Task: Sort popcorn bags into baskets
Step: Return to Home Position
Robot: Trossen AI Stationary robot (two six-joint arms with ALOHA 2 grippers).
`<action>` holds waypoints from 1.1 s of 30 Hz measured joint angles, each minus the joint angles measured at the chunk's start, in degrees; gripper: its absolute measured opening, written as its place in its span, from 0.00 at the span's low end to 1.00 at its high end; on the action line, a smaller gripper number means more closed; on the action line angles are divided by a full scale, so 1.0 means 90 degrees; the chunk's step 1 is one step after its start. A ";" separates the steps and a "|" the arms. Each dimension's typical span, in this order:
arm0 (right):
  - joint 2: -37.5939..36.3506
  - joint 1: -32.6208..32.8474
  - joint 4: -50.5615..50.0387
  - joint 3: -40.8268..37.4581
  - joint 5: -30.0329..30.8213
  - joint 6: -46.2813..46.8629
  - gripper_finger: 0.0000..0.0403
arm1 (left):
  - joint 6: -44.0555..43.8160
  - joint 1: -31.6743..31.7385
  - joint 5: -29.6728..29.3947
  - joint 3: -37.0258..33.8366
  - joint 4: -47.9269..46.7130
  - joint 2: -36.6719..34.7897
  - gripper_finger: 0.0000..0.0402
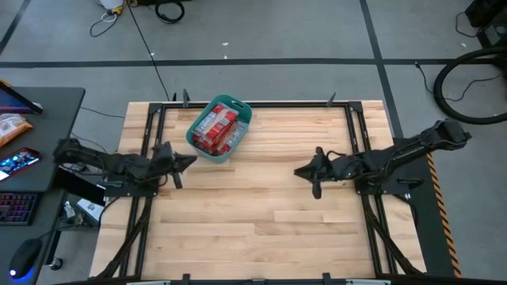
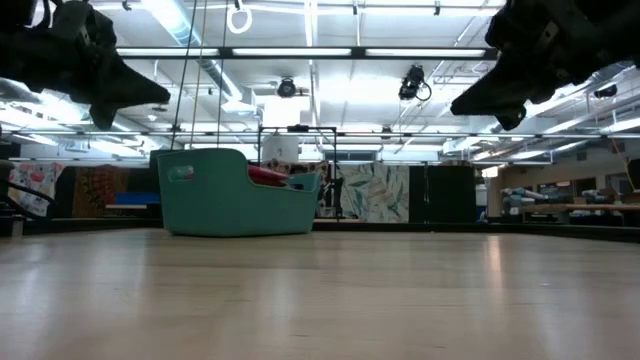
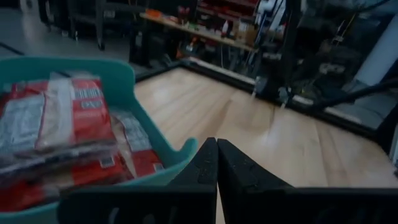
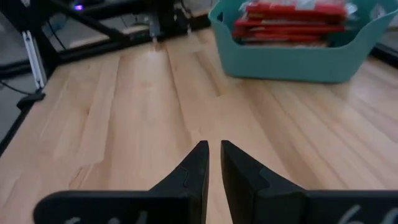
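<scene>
A teal basket point(image 1: 238, 107) stands on the wooden table near its far edge, left of centre. Several red popcorn bags point(image 1: 215, 127) lie stacked inside it, also seen in the left wrist view point(image 3: 56, 124) and the right wrist view point(image 4: 292, 22). My left gripper point(image 1: 190, 161) hovers above the table just near-left of the basket, shut, with nothing in it. My right gripper point(image 1: 299, 170) hovers over the table's right half, pointing toward the left. Its fingertips point(image 4: 213, 149) stand a narrow gap apart with nothing between them.
Bare wood point(image 1: 253, 222) stretches across the table's middle and near half. A black metal frame point(image 1: 261, 104) borders the table. A dark desk point(image 1: 32, 158) with a keyboard and a phone stands off the left edge. Cables lie on the floor beyond.
</scene>
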 joint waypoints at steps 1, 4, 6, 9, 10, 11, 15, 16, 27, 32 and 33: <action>-0.0143 -0.0081 0.0103 -0.0130 -0.0044 -0.0070 0.12 | 0.0068 0.0020 0.0007 -0.0025 0.0011 -0.0124 0.00; -0.0566 -0.0329 0.0428 -0.0507 -0.0141 -0.0146 0.12 | 0.0315 0.0035 0.0039 -0.0082 0.0013 -0.0492 0.00; -0.0870 -0.0500 0.0544 -0.0774 -0.0182 -0.0167 0.12 | 0.0475 0.0035 0.0047 -0.0083 -0.0016 -0.0675 0.00; -0.1341 -0.0761 0.0854 -0.1247 -0.0315 -0.0215 0.12 | 0.0860 0.0035 0.0090 -0.0083 -0.0028 -0.0902 0.00; -0.1500 -0.0844 0.0976 -0.1397 -0.0374 -0.0238 0.12 | 0.1005 0.0035 0.0161 -0.0083 -0.0033 -0.0961 0.00; -0.1661 -0.0929 0.1094 -0.1554 -0.0430 -0.0239 0.12 | 0.1137 0.0035 0.0283 -0.0083 -0.0029 -0.1012 0.00; -0.2340 -0.1236 0.1294 -0.2090 -0.0473 -0.0132 0.12 | 0.1504 0.0035 0.0850 -0.0083 0.0127 -0.1143 0.00; -0.2502 -0.1311 0.1343 -0.2202 -0.0473 -0.0094 0.12 | 0.1563 0.0034 0.0914 -0.0083 0.0146 -0.1172 0.00; -0.3855 -0.1613 0.1549 -0.2348 -0.0067 -0.0744 0.12 | 0.2210 0.0035 0.1311 -0.0078 0.0355 -0.1414 0.04; -0.3929 -0.1613 0.1598 -0.2346 0.0112 -0.0759 0.12 | 0.2381 0.0035 0.1309 -0.0078 0.0296 -0.1400 0.06; -0.3929 -0.1613 0.1597 -0.2344 0.0084 -0.0757 0.12 | 0.2381 0.0035 0.1309 -0.0078 0.0301 -0.1400 0.06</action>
